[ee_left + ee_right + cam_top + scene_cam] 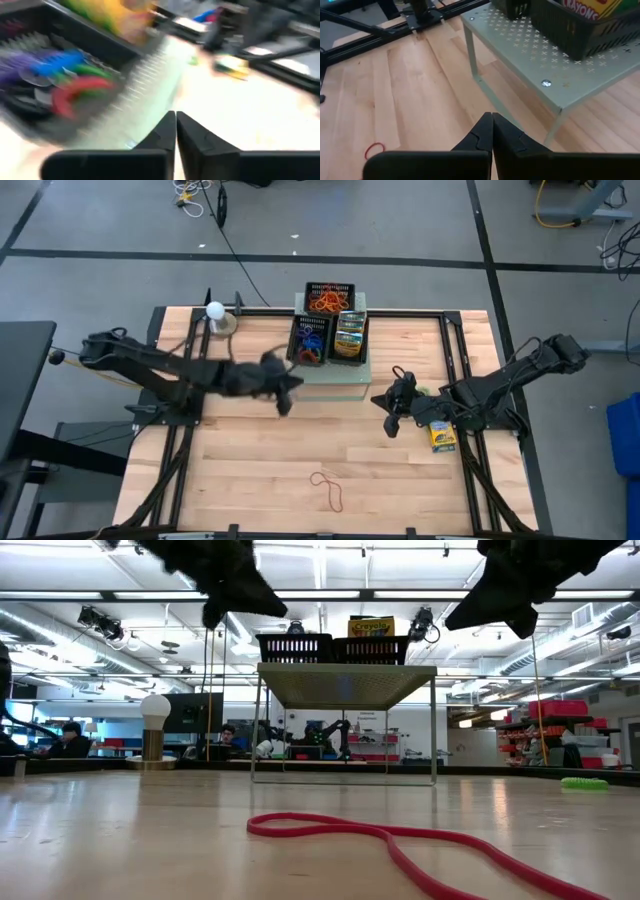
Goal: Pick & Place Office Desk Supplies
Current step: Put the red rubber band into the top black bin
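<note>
Near six o'clock on the table [250,480], well apart from everything else, lies a thin red-orange rubber band [328,488], flat on the wood in a loose, stretched loop. It looks very light, limp and a little grippy; a pinch would likely do best across one strand where the loop narrows, fingertips close to the wood, since the band gives no stiff edge to seize.

At about four o'clock a yellow-green crayon box [443,437] lies flat near the right arm's base; as a light, stiff carton it should take a grip across its narrow sides.

Towards twelve o'clock stands the pale-green perforated stand [520,55] bearing black mesh trays [330,320]: one with orange bands [326,304], one with coloured loops [310,345], one with several crayon boxes [349,335].

The left gripper [285,392] hangs just at the stand's nine-o'clock corner, its fingers [165,132] pressed together with nothing between them. The right gripper [392,416] hovers off the stand's four-o'clock corner, likewise closed and empty, its fingers [485,132] meeting tip to tip.

At ten o'clock a small lamp with a white globe [215,310] stands clear of the work.
</note>
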`<state>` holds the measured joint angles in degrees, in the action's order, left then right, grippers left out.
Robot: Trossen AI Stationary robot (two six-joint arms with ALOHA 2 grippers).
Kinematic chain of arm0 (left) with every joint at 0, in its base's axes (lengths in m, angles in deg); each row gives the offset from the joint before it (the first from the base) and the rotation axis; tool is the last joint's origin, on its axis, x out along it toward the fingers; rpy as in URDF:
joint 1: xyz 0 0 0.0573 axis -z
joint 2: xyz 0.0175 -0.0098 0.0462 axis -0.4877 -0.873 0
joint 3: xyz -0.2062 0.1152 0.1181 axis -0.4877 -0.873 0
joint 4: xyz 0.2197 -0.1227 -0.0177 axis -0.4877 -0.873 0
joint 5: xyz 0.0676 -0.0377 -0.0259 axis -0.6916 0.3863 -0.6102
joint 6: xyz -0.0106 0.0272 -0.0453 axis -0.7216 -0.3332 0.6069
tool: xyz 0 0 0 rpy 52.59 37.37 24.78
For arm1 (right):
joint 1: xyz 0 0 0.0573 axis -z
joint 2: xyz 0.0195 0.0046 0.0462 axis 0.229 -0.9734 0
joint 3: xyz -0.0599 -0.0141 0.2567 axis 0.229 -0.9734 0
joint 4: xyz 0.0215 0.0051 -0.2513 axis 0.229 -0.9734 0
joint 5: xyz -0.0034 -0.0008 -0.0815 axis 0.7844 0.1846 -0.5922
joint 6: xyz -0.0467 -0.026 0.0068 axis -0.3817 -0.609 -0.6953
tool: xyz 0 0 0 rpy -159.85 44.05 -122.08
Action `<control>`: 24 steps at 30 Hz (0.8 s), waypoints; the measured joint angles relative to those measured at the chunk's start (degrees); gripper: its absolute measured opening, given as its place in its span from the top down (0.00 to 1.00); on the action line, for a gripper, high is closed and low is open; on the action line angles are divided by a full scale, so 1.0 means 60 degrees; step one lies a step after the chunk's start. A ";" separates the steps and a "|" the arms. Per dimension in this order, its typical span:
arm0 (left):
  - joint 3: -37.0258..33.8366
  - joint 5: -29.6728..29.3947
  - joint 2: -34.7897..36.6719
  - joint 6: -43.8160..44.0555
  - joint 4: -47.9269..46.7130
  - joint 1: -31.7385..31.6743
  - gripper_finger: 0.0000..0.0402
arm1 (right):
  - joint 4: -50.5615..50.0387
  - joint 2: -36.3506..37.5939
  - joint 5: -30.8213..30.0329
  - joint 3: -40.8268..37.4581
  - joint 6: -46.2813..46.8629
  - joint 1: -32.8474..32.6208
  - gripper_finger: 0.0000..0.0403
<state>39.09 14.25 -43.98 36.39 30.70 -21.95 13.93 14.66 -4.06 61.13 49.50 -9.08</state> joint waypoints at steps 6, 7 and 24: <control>-0.2216 0.0063 0.0593 -0.0145 0.3168 0.1321 0.98 | 0.0029 0.0000 0.0056 0.0000 0.0379 0.0100 0.99; -0.2514 0.0073 0.0700 -0.0253 0.3580 0.1424 0.98 | 0.0016 -0.0011 0.0048 0.0000 0.0563 0.0100 0.99; -0.6625 0.0729 0.1527 -0.0628 0.7951 0.1399 0.98 | -0.1542 -0.4240 0.0925 0.3098 0.2679 -0.0654 0.99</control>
<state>-0.65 18.62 -34.82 32.62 78.41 -13.56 4.67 -10.78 1.49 79.71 65.57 -13.00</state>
